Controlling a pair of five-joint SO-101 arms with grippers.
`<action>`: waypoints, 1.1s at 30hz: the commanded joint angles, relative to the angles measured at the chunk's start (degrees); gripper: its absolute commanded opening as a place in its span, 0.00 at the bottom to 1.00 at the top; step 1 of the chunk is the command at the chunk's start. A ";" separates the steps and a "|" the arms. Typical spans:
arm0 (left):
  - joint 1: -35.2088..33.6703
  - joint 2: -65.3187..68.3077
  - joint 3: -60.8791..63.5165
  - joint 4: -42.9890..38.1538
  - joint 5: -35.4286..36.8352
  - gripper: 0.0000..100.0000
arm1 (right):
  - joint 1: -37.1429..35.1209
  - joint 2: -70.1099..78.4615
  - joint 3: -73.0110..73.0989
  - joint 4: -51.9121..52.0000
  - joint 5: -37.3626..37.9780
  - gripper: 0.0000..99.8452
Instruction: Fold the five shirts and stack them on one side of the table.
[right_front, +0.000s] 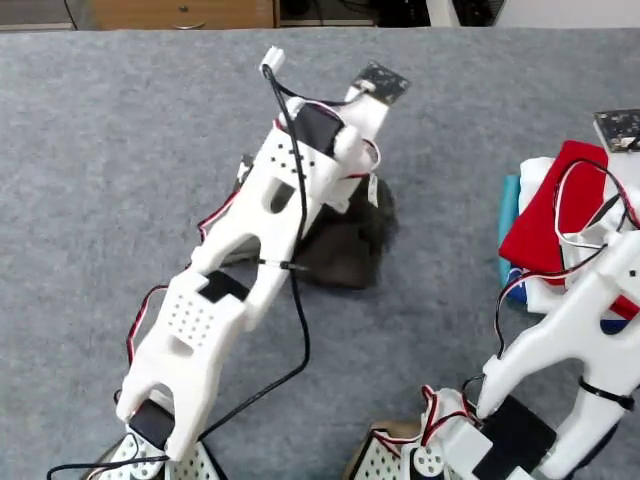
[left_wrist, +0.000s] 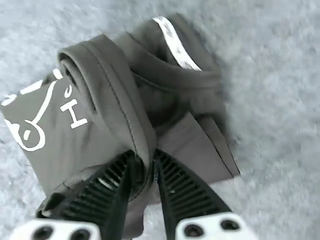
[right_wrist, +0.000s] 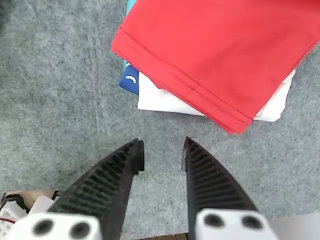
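From above, the left arm (right_front: 270, 210) reached across the grey table (right_front: 110, 150) to the dark shirt (right_front: 345, 250), which lay bunched mid-table, well apart from the stack. The red shirt (right_front: 560, 210) topped that stack at the right edge, with the right arm (right_front: 570, 330) beside it.

On the left wrist, the left gripper (left_wrist: 145, 156) had its fingers pinched tight on a doubled hem of the dark shirt, likely to drag or finish the fold.

On the right wrist, the right gripper (right_wrist: 162, 149) hung with its fingers apart and empty over bare table just short of the stack, red over the white shirt (right_wrist: 165, 99). It looked parked there, waiting for the last shirt.
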 joint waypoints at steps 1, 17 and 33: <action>-0.35 0.22 -5.27 0.26 1.76 0.02 | 0.84 -1.89 0.13 0.53 0.44 0.14; 4.48 2.24 -7.21 0.53 2.73 0.16 | 0.84 -1.54 0.13 0.44 0.44 0.14; -11.43 -0.75 -3.87 0.53 -1.32 0.02 | 0.31 -1.45 0.22 0.35 0.44 0.14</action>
